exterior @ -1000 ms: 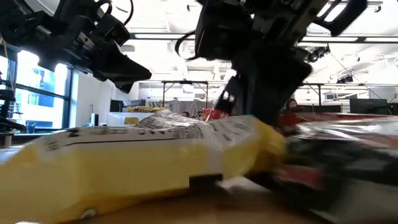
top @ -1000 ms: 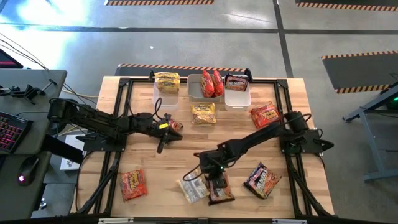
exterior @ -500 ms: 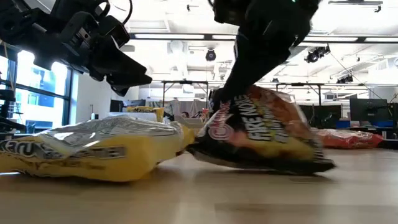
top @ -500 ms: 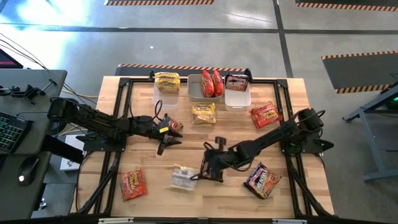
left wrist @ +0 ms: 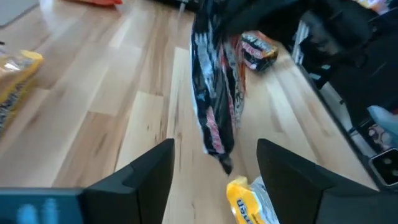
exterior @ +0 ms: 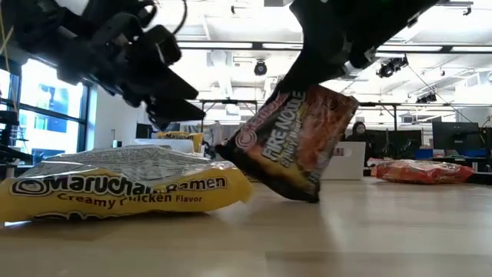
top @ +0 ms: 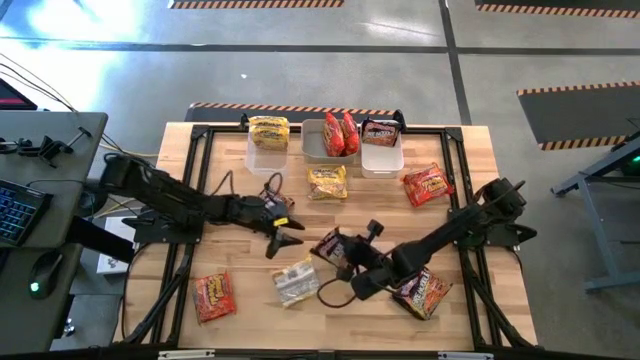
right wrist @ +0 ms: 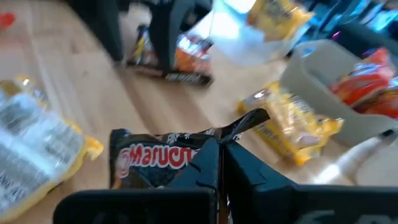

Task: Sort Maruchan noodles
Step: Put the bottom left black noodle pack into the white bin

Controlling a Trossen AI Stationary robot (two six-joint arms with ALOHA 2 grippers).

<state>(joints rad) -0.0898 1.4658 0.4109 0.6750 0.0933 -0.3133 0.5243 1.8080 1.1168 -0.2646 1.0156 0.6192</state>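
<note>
My right gripper (top: 347, 252) is shut on a dark Maruchan noodle packet (exterior: 296, 142) near the table's middle. My left gripper (left wrist: 214, 177) stands open just left of it, its fingertips short of the packet with nothing between them. A yellow packet (top: 295, 283) lies flat on the table just nearer. Other packets lie flat: red-orange (top: 213, 296), dark (top: 424, 291), red (top: 425, 184), yellow (top: 327, 182) and a small dark one (top: 276, 203). My right gripper pinches the dark packet's upper edge (right wrist: 208, 148) between its two shut fingers, coming from the table's right and slanting down. The packet hangs tilted below the fingers, its printed face upright. Whether its lower corner (exterior: 306, 197) still touches the table, I cannot tell.
Three tubs stand along the far edge: one with a yellow packet (top: 268, 133), one with red packets (top: 340, 135), one with a dark packet (top: 381, 131). The black frame rails (top: 190, 180) run along the table's sides. Bare wood shows between the tubs and both grippers.
My right gripper has lifted the dark packet off the table near the front edge, carried it toward the far side and turned, so the packet now hangs tilted. The yellow packet beside it has slid a little left. My left gripper has moved right toward the packet and opened.
</note>
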